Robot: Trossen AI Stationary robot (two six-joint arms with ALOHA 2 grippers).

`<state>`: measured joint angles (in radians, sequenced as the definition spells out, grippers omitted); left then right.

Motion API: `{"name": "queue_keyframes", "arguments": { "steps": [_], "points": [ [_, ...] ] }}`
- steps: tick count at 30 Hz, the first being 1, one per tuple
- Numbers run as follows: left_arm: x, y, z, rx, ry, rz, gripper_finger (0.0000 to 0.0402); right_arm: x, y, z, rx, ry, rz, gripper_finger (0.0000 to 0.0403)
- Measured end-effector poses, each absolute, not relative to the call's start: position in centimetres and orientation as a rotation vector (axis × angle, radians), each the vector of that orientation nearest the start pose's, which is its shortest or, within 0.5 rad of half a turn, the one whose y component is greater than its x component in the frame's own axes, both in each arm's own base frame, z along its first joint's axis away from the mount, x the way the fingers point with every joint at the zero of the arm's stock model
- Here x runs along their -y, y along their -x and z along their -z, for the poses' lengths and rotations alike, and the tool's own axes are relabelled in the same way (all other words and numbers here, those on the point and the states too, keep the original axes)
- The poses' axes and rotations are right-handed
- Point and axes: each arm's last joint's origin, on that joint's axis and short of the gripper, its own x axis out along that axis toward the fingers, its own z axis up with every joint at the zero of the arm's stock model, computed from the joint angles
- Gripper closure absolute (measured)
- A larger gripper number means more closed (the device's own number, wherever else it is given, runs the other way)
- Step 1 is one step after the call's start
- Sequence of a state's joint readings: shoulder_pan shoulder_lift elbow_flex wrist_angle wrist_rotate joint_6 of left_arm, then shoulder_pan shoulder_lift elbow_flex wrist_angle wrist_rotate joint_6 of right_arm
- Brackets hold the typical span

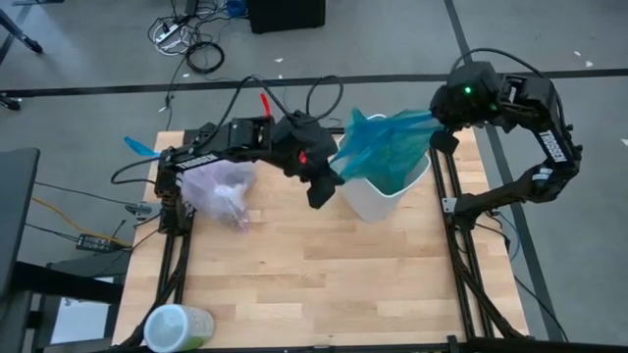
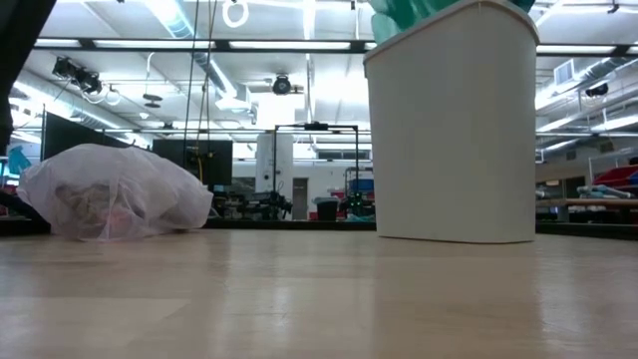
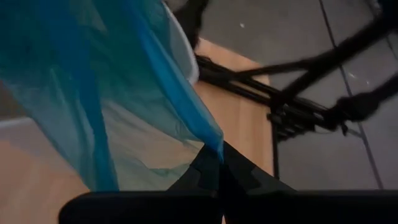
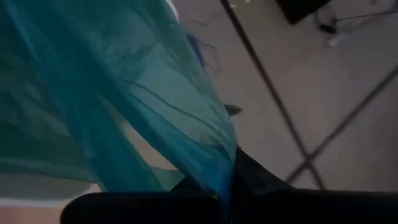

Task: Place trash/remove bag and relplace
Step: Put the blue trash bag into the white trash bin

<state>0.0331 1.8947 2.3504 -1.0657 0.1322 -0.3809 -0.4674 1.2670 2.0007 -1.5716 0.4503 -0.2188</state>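
The pale pink-lavender bag (image 1: 222,190) lies bunched on the table's left part, resting on its underside, with scraps showing dimly through it (image 2: 100,204). No gripper touches it. A white bin (image 1: 385,196) stands upright right of centre. A teal-blue plastic bag (image 1: 385,145) is spread over the bin's mouth and rises above its rim (image 2: 404,12). My left gripper (image 1: 337,160) is shut on this bag at the bin's left side. My right gripper (image 1: 437,120) is shut on it at the bin's far right side. My left gripper pinches an edge of the teal bag (image 3: 213,144) between its two fingers (image 3: 239,174), coming from the table's left above the bin's rim. The plastic runs away from the pinch in drawn folds. My right gripper pinches a gathered edge of the teal bag (image 4: 225,163) between its fingers (image 4: 255,177), coming from the table's far right. The plastic stretches from there toward the bin in taut pleats, lifted above the rim.
A pale green lidded container (image 1: 177,327) lies at the table's near left corner. Bare wood (image 1: 324,284) spreads across the table's near half. Cables lie on the floor beyond the far edge (image 1: 191,44). The arms' stands run along both side edges.
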Motion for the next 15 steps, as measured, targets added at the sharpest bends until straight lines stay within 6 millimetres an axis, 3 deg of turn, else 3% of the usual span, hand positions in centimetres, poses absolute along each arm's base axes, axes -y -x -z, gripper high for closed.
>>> {"name": "queue_keyframes", "arguments": {
  "steps": [7, 15],
  "points": [
    [1.9, -37.6, -44.6, -0.734, 0.363, 0.055, 0.0398, 6.3, -9.9, -48.7, -0.879, 0.039, 0.780, 0.0403],
    [2.6, -38.8, -42.8, -0.796, 0.284, 0.021, 0.0398, 6.3, -9.7, -44.0, -1.001, -0.070, 0.837, 0.0403]
  ]
}}
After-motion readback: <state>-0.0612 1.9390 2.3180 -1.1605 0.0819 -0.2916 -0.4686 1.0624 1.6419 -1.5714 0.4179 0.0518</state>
